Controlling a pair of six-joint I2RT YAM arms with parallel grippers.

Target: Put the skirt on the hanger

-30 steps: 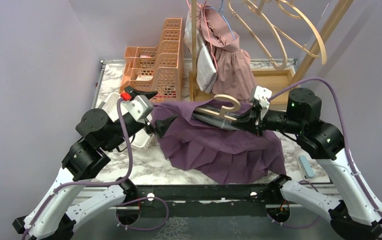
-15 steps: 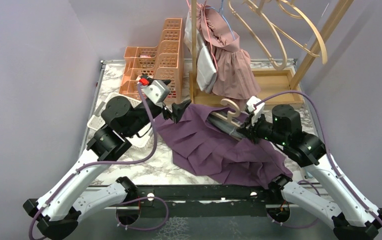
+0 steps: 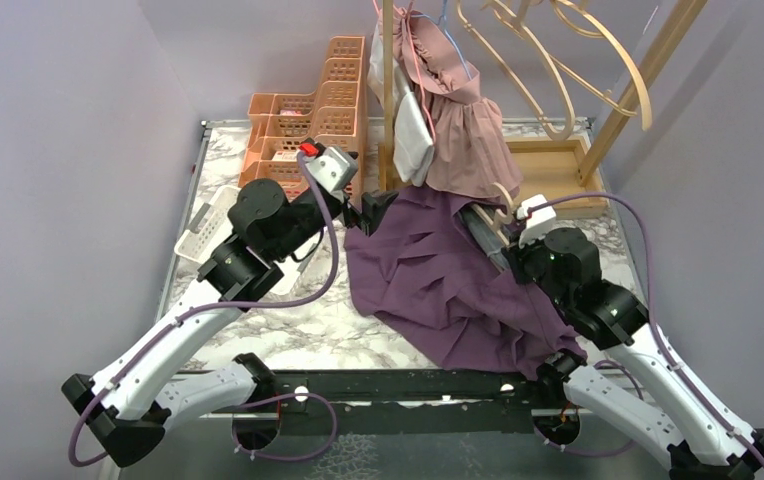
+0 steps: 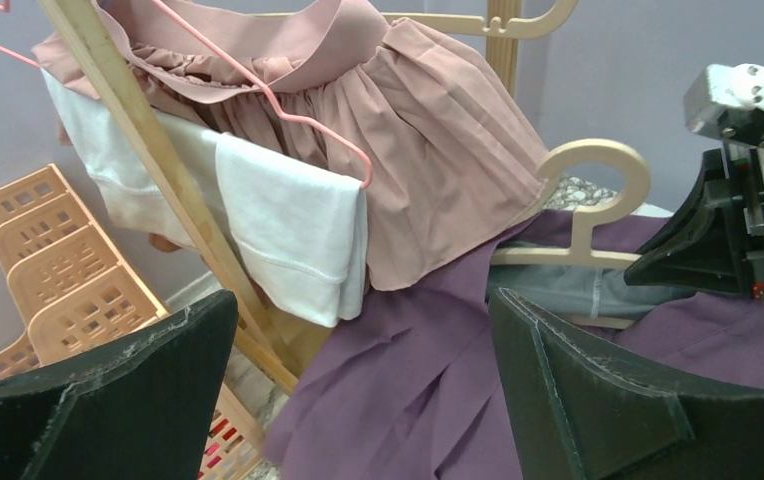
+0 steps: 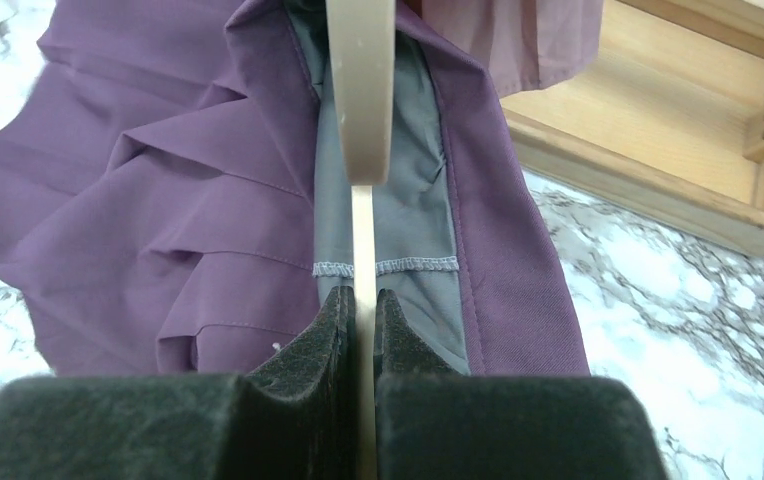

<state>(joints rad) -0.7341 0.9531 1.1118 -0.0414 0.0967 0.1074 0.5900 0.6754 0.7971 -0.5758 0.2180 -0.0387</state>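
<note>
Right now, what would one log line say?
left gripper: open, empty | right gripper: shut on beige hanger | purple skirt: hanger inside waistband, hem on table

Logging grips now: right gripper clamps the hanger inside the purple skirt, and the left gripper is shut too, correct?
No. The left gripper is open, holding nothing, as the left wrist view shows. The right gripper does clamp the hanger inside the purple skirt.

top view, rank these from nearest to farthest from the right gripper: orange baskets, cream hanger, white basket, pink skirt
From the right gripper:
1. cream hanger, clamped in its jaws
2. pink skirt, hanging just behind it
3. orange baskets, back left
4. white basket, far left
</note>
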